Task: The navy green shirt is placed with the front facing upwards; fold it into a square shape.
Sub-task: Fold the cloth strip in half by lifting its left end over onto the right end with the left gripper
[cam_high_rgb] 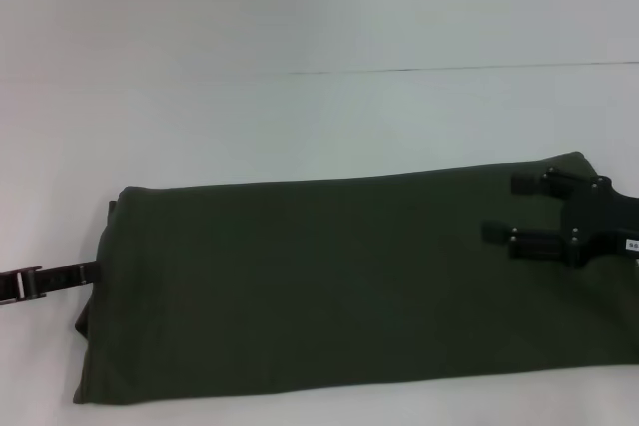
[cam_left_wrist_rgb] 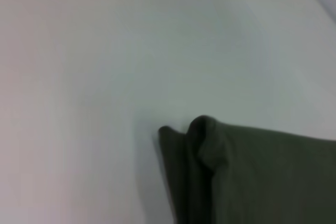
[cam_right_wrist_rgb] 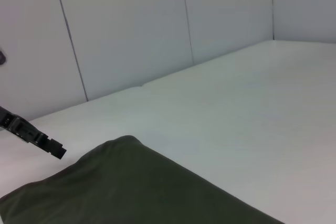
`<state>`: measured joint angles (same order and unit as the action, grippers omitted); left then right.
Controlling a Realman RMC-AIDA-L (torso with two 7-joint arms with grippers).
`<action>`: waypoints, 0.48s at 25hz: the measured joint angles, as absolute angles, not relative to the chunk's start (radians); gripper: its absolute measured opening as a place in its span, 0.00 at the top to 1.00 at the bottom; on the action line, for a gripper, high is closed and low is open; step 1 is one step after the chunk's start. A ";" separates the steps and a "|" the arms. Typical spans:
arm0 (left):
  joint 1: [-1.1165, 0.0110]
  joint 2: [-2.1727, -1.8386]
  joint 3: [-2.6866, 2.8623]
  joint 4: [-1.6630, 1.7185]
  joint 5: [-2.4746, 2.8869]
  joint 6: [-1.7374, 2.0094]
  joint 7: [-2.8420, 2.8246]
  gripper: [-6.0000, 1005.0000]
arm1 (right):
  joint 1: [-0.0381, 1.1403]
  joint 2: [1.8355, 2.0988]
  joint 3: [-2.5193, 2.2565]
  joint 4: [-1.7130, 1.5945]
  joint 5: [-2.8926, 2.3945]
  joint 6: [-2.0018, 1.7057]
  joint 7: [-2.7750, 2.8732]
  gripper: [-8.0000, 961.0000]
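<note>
White table (cam_high_rgb: 300,117) carries my olive green shirt (cam_high_rgb: 339,286) folded lengthwise; right gripper (cam_high_rgb: 504,209) spread at right, left gripper (cam_high_rgb: 88,273) at left edge, state unclear.

The shirt (cam_high_rgb: 329,286) is looking like soft matt cotton cloth, dark olive, smooth across its broad folded face and showing no sheen. At its layered end in the left wrist view the cloth (cam_left_wrist_rgb: 252,177) is bunching into thick, rounded folds. The table (cam_high_rgb: 300,117) is showing a smooth white surface with a faint satin gloss. The right gripper (cam_high_rgb: 509,209) is appearing as matt black plastic with small bright metal screws. The left gripper (cam_high_rgb: 85,273) is looking black too, with a shiny metal-looking band near its fingers. The wall panels (cam_right_wrist_rgb: 126,30) are looking smooth, pale and matt.
</note>
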<state>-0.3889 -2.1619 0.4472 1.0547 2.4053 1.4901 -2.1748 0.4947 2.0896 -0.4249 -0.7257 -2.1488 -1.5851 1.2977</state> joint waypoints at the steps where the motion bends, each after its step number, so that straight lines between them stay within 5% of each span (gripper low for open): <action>1: -0.390 -2.162 0.466 1.065 2.419 1.487 -2.210 0.24 | 0.495 2.090 -0.427 -0.718 -2.148 -1.580 1.297 0.05; 12: -0.387 -2.163 0.485 1.071 2.460 1.484 -2.254 0.24 | 0.496 2.089 -0.419 -0.656 -2.146 -1.564 1.272 0.05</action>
<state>-0.3867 -2.1629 0.4855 1.0710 2.4595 1.4843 -2.2541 0.4960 2.0894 -0.4187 -0.6557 -2.1459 -1.5642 1.2715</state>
